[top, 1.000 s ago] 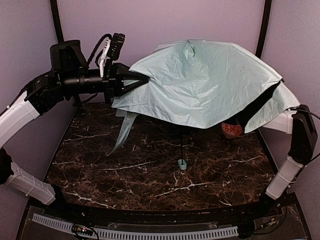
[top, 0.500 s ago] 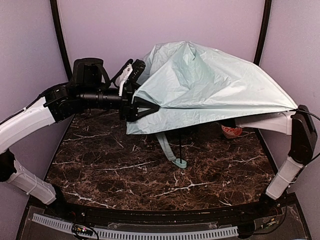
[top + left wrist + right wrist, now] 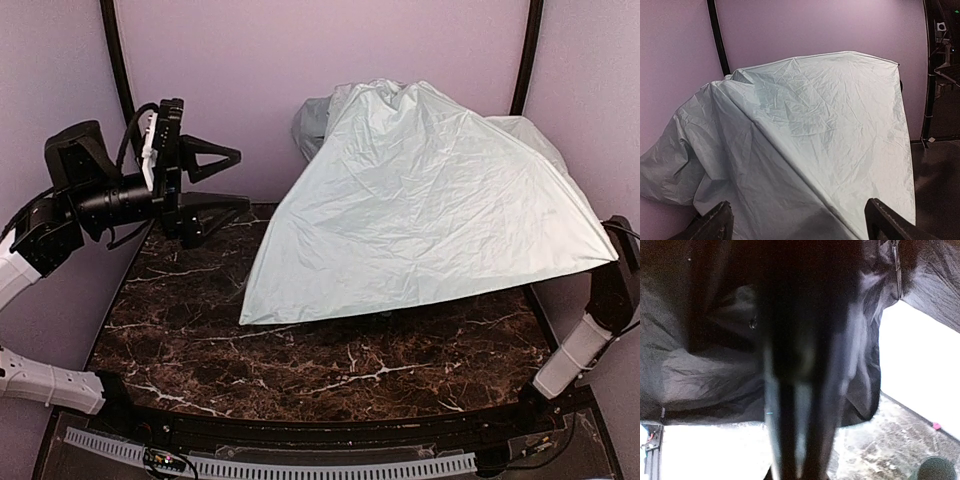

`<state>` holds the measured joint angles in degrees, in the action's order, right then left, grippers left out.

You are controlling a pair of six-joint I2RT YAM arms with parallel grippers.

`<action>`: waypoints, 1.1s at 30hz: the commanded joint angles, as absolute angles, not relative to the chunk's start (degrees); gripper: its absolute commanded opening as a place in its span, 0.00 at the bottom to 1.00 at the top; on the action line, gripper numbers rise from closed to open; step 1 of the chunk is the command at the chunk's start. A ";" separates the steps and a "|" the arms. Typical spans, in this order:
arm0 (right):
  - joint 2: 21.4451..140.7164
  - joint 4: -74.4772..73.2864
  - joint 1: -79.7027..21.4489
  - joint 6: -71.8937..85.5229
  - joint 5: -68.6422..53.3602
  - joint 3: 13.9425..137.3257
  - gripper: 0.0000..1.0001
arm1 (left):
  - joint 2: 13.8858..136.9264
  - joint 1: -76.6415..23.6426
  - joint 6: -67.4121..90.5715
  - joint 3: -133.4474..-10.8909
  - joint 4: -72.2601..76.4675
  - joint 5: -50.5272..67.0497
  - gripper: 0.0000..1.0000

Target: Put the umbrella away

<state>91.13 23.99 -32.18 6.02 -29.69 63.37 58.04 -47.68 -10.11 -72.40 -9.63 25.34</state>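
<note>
**Top view:** the umbrella (image 3: 430,210) sits open over the centre-rt of the table (image 3: 190,330), mint fabric outward and draped like a tent. Its peak is up near the back wall (image 3: 300,50). The low front-left corner hangs just above the marble, or touches it; can't tell which. The rt tip reaches the right arm (image 3: 580,355), which is mostly hidden behind the fabric, so that arm's hand isn't visible here. Shaft and handle are hidden too. The left gripper (image 3: 243,180) is up at the left, well apart from the umbrella. Its jaws are spread wide w/ nothing between them, pointing toward the fabric.

**Left wrist:** mint fabric fills a little over half the frame, wrinkled, w/ one taut edge running down the rt side. Both black fingers (image 3: 715,225) show only as tips in the bottom corners, far apart and clear of the cloth. Purple wall behind, dark tabletop at far rt.

**Right wrist:** the cam is under the umbrella, so the black underside (image 3: 700,340) fills the top and left. The umbrella's shaft (image 3: 797,405) is a dark blur down the middle, the right gripper's fingertips just showing at the bottom edge, drawn together, i.e. closed. The shaft is pinched between them. Marble shows at lower rt, and the rim of a dark green cup (image 3: 935,471) sits in the bottom-rt corner.
</note>
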 commanded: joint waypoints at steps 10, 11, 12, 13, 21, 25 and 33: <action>84.73 32.22 -34.37 0.08 -42.02 59.25 0.00 | 72.21 -42.76 -6.50 -87.79 -11.44 11.80 0.99; 84.66 31.98 -34.79 0.01 -42.92 59.28 0.00 | 73.64 -42.21 -7.25 -88.82 -11.40 12.80 0.99; 84.64 31.77 -35.28 -0.01 -43.52 59.32 0.00 | 75.02 -41.56 -7.28 -89.80 -11.17 14.40 0.99; 84.68 31.58 -35.98 -0.11 -43.95 59.28 0.00 | 76.23 -41.02 -7.15 -90.68 -10.55 16.27 0.99; 86.67 28.34 -43.54 -4.48 -44.07 62.27 0.00 | 82.32 -40.70 -5.75 -92.56 -3.16 29.33 0.99; 90.11 26.93 -45.44 -5.00 -45.17 65.57 0.00 | 84.10 -40.78 -3.15 -92.45 0.85 36.77 0.99; 97.51 25.80 -45.72 -4.22 -44.32 72.93 0.00 | 85.78 -43.22 -3.20 -91.06 2.84 41.57 0.85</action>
<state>94.65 24.56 -44.84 -4.25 -44.45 69.36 84.95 -40.82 -3.44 -90.83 0.34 35.83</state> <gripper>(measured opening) 0.068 0.878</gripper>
